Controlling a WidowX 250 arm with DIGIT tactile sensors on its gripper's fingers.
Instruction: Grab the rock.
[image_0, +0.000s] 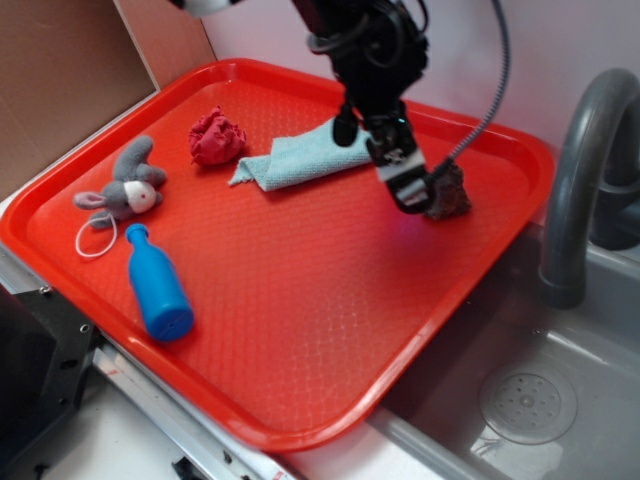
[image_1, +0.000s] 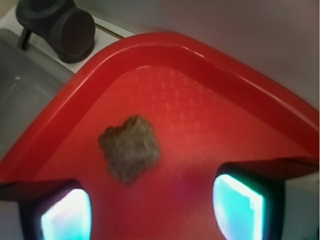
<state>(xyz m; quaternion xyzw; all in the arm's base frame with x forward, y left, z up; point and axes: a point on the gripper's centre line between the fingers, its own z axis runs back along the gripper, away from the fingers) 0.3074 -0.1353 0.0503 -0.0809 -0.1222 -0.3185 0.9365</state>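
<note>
In the exterior view the claw (image_0: 412, 190) hangs low over the red tray (image_0: 300, 300), just beside the rock (image_0: 450, 192), which stands near the tray's right rim by the sink (image_0: 540, 390). In the wrist view the rock (image_1: 131, 147) lies on the tray (image_1: 200, 115) ahead of the spread, released fingers (image_1: 65, 215), nearer the left one.

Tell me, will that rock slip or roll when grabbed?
The rock looks rough and lumpy, so it probably won't slip or roll. It seems stiff and likely heavy for its size. The open tool might nudge it across the textured tray.
</note>
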